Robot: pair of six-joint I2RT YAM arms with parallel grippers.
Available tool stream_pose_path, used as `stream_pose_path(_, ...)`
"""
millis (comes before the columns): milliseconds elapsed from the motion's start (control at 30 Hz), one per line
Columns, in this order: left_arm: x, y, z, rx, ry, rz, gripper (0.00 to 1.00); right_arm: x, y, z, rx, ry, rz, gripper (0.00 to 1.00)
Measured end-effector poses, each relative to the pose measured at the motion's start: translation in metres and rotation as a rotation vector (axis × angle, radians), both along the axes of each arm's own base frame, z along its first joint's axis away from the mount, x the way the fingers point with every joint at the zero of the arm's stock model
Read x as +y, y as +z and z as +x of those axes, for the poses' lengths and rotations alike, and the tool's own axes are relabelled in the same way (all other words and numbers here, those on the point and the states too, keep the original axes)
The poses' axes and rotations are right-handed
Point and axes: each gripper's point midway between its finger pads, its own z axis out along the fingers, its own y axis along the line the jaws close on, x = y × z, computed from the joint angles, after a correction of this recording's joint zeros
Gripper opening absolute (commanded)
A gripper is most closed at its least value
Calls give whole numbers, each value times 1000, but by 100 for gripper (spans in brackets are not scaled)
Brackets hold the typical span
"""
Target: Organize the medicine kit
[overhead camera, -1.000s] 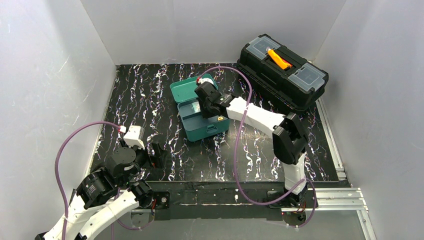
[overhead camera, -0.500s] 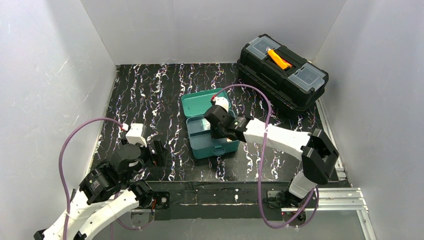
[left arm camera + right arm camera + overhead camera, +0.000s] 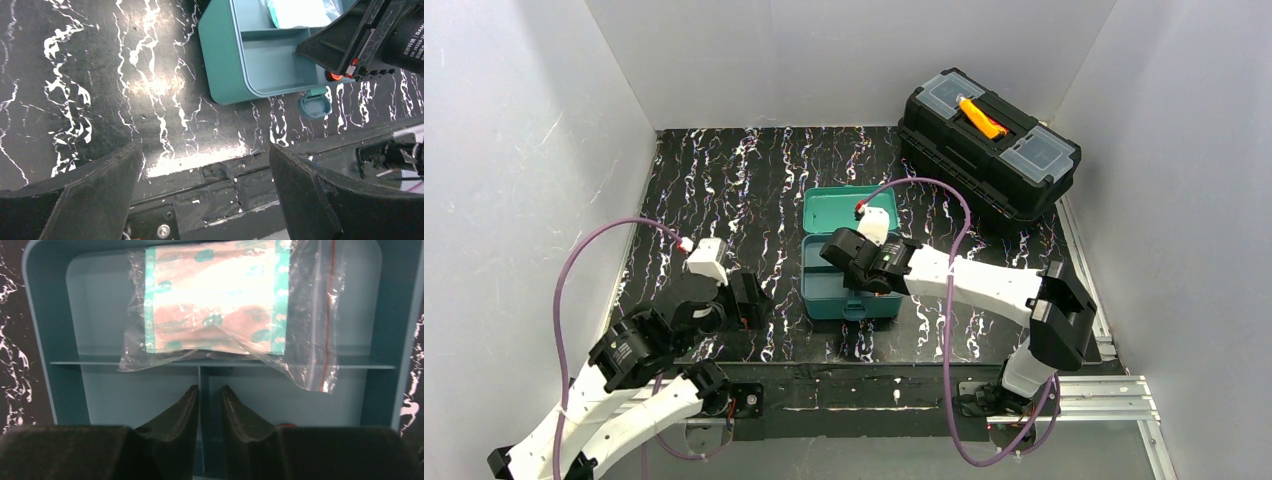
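The teal medicine kit (image 3: pixel 822 292) stands open at the table's middle, its lid (image 3: pixel 834 212) lying flat behind it. In the right wrist view a packet in a clear zip bag (image 3: pixel 215 300) lies in the tray's far compartment. My right gripper (image 3: pixel 210 390) is down inside the tray, opening around the thin middle divider (image 3: pixel 200 374). It covers the tray's middle in the top view (image 3: pixel 852 262). My left gripper (image 3: pixel 749 300) is open and empty, high over the table left of the kit. Its view shows the kit's near left corner (image 3: pixel 235 75) and front latch (image 3: pixel 314 105).
A black toolbox with an orange handle (image 3: pixel 989 140) stands at the back right, apart from the kit. White walls close the left, back and right sides. The table's metal front edge (image 3: pixel 220 175) lies under my left gripper.
The right gripper has dragged the kit nearer and to the right and turned it square to the table. The left arm has moved forward and right towards the kit.
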Motion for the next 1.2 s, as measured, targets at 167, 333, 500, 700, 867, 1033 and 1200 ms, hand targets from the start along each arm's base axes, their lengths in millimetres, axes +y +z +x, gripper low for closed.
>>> stream_pose_path(167, -14, -8, -3, 79, -35, 1, 98, -12, 7, -4, -8, -7, -29, 44)
stream_pose_path(333, -29, -18, -3, 155, -70, 10, 98, -32, 38, -3, -71, -3, -26, 54)
stream_pose_path(500, -47, -33, 6, 215, -80, 30, 98, -55, 74, 4, -135, 12, 4, 60)
stream_pose_path(700, -66, -55, 22, 281, -72, 74, 98, -90, 86, 20, -166, 10, -15, 64)
stream_pose_path(867, -75, -71, 33, 320, -52, 111, 98, -114, 75, 21, -153, 24, -34, 65)
stream_pose_path(1033, -82, -76, 42, 328, -43, 106, 88, -122, 75, 18, -168, 52, -15, 64)
stream_pose_path(1200, -86, -75, 51, 324, -30, 97, 81, -124, 67, 20, -164, 59, -8, 64)
